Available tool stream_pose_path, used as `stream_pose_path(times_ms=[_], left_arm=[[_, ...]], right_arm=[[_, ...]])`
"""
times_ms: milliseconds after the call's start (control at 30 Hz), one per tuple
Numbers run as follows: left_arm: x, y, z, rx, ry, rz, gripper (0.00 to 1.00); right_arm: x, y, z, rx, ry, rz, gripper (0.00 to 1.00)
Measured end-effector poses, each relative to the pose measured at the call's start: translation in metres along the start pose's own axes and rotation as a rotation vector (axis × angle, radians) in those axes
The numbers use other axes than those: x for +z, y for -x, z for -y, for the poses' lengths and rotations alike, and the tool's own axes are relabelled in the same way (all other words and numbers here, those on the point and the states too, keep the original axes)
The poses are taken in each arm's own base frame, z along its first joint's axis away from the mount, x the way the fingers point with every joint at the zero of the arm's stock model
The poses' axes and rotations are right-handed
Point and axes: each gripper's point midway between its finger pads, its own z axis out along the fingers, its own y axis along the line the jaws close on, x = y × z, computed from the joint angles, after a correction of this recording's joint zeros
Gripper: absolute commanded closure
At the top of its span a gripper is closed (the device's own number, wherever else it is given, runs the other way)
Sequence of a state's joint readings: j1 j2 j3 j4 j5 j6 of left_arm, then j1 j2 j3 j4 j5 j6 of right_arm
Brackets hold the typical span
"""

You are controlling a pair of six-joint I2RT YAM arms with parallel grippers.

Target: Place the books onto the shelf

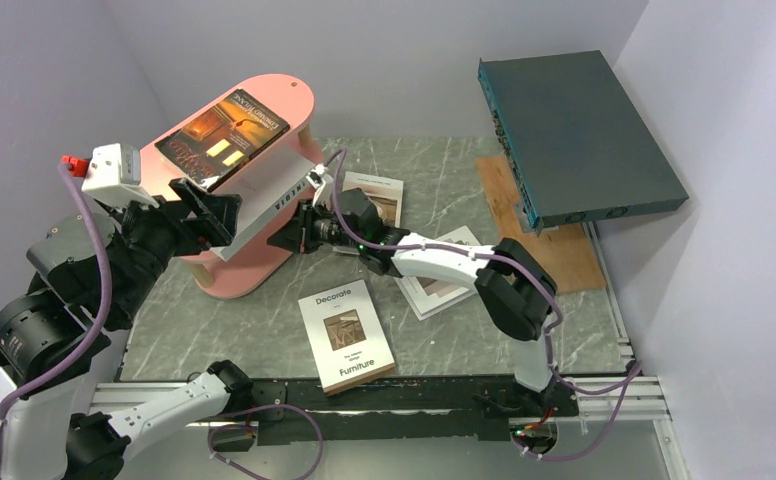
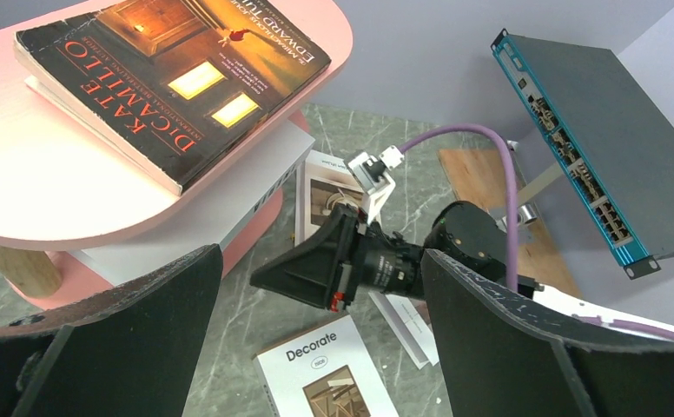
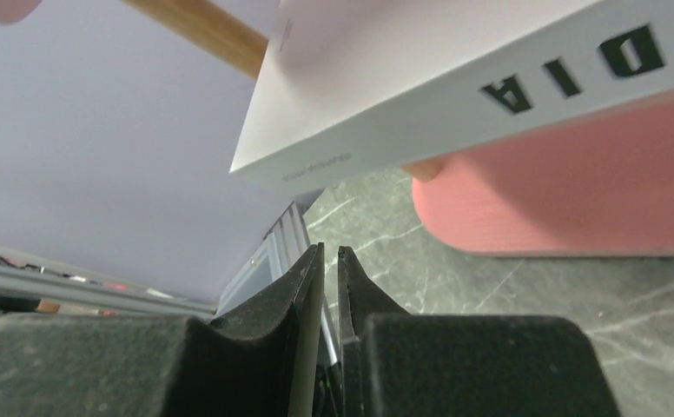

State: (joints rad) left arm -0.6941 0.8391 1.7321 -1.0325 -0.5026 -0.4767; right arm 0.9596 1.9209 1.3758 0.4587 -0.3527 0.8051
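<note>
- Shelf [image 1: 249, 270] stands on the left half of the table [image 1: 224, 335]. The dark book [image 1: 226, 135] lies flat on its top tier, so that one counts as placed.
- White book [image 1: 269, 198] rests on the tier below. One end juts past the rim toward the right arm (not fully seated, by the look of it).
- Right gripper [image 3: 330, 261] sits just beside and below that jutting end, its jaws all but together with nothing between them. Judgement: closed fingers make a blunt pusher for sliding the book inward.
- Left gripper [image 1: 214, 208] hangs close to the shelf's near side, jaws wide apart and empty. It is probably stationed there to steady the shelf or to stop the book overshooting.
- Decorate book [image 1: 346, 335] lies flat on the table near the arm bases.
- Far book [image 1: 384, 195] lies behind the right arm.
- Part-covered book [image 1: 442, 290] lies under the right forearm.
- Judgement: three books remain to be shelved, so the task is under halfway.
</note>
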Motion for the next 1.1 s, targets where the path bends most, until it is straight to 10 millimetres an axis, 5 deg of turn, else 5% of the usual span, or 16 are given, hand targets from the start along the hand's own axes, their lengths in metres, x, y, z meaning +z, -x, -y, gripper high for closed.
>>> stream_pose_path(times_ms=[433,1100], left_arm=[[-0.001,-0.002,-0.002,0.007,0.006,-0.010,0.08],[-0.007,0.000,-0.008,0.003,0.019,0.004,0.08]], right_arm=[[0.043,0.020,0.014,0.009,0.009,0.032,0.86],[0.058,0.023,0.019,0.019,0.001,0.026,0.87]])
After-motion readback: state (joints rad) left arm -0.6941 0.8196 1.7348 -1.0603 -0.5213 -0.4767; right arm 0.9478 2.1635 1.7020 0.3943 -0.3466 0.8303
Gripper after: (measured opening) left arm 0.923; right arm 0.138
